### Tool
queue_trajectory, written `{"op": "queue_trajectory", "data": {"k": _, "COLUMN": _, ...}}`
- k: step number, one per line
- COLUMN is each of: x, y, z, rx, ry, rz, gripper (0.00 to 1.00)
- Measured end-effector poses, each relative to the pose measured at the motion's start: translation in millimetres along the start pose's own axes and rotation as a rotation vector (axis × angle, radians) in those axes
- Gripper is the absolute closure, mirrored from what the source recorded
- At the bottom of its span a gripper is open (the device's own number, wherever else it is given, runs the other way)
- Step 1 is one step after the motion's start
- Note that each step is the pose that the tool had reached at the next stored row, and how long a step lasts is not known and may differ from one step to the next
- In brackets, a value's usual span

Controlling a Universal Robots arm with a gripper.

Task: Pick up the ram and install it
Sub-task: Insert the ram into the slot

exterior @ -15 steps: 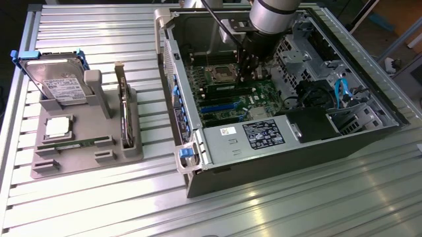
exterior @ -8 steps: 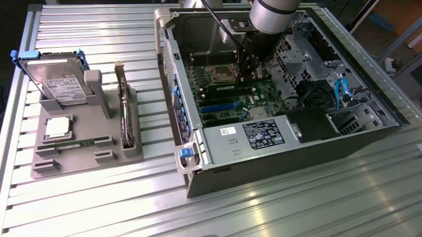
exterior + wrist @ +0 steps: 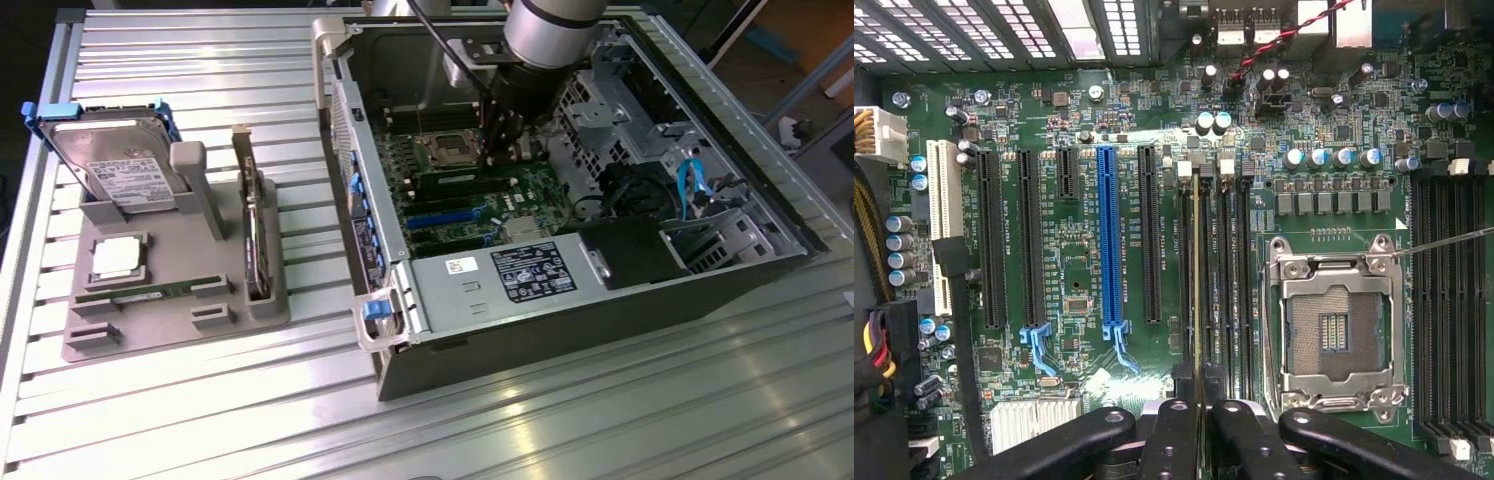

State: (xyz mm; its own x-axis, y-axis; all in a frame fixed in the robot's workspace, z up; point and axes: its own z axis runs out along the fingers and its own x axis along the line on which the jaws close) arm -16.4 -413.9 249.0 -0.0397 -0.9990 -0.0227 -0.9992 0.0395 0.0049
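Note:
In the wrist view the ram (image 3: 1197,280) is seen edge-on as a thin green-gold line. It runs along one of the black memory slots (image 3: 1226,280) beside the CPU socket (image 3: 1334,330). My gripper (image 3: 1197,405) is shut on the ram's near end, with a black finger (image 3: 1172,435) on each side. Whether the ram sits in the slot or just above it I cannot tell. In the exterior view my gripper (image 3: 511,150) reaches straight down into the open computer case (image 3: 400,300), low over the motherboard (image 3: 467,200).
A grey fixture (image 3: 174,320) at the exterior view's left holds a hard drive (image 3: 120,170) in a blue-tabbed frame, an upright expansion card (image 3: 251,230) and a flat green stick (image 3: 140,292). Inside the case are blue cables (image 3: 691,185) and a black box (image 3: 634,250). A blue slot (image 3: 1109,240) lies beside the memory slots.

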Motion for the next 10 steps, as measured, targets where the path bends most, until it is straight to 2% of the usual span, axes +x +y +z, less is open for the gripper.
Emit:
{"op": "queue_trajectory", "data": {"k": 3, "x": 0.2, "y": 4.1, "z": 0.9, "rx": 0.0000, "ry": 0.0000, "rz": 0.000, "gripper": 0.88}}
{"op": "queue_trajectory", "data": {"k": 10, "x": 0.1, "y": 1.1, "z": 2.3, "rx": 0.0002, "ry": -0.0006, "rz": 0.000, "gripper": 0.88}}
